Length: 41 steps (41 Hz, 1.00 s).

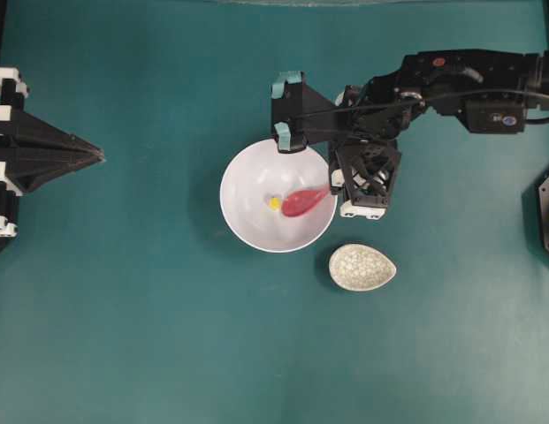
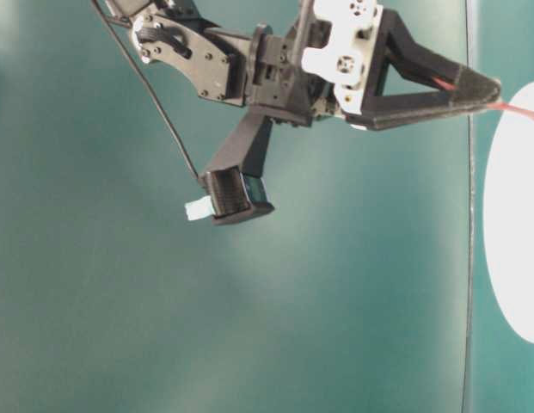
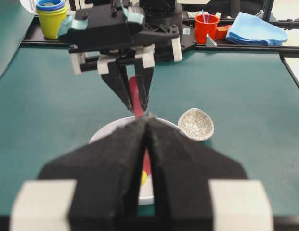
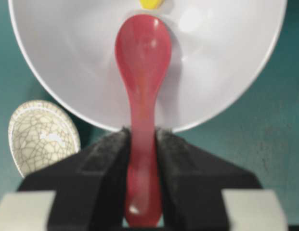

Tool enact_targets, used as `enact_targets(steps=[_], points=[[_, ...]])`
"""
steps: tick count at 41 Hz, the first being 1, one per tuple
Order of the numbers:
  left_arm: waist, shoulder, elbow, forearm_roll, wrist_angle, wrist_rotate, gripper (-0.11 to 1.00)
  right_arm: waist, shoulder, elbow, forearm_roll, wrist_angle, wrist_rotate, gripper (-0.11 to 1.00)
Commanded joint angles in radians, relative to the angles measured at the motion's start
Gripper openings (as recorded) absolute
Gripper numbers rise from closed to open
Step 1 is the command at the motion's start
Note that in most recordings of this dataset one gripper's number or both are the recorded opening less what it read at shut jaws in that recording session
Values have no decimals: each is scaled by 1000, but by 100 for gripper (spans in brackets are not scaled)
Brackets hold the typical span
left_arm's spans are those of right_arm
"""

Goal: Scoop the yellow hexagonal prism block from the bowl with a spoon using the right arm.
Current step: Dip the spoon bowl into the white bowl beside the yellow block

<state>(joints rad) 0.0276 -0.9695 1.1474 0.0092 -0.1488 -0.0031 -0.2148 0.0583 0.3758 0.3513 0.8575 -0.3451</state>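
Note:
The white bowl (image 1: 241,172) stands mid-table, with the tiny yellow hexagonal prism block (image 1: 274,203) on its floor. My right gripper (image 1: 333,187) is shut on the handle of the red-pink spoon (image 1: 303,200). The scoop lies inside the bowl, its tip right beside the block. In the right wrist view the spoon (image 4: 142,72) points at the block (image 4: 151,4), and the pads (image 4: 113,149) squeeze the handle on both sides. My left gripper (image 1: 99,157) rests far left, shut and empty, its tips (image 3: 148,118) facing the bowl (image 3: 108,134).
A small speckled oval spoon rest (image 1: 362,267) sits just right of and nearer than the bowl. Stacked yellow and blue cups (image 3: 52,17), a red cup (image 3: 207,24) and a blue cloth (image 3: 257,29) stand beyond the table's far edge.

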Motion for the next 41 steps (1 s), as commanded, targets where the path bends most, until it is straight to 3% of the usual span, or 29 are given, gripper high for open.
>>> enact_targets(steps=[1,22,41], points=[[2,8,-20,3,-9,0,4,3,-8,-28,-2,-20,0,23],[2,6,-21,3,-11,0,4,5,23,-67,9,-170,5,23],[2,3,-21,3,-11,0,4,29,9,-57,8,-204,25,23]])
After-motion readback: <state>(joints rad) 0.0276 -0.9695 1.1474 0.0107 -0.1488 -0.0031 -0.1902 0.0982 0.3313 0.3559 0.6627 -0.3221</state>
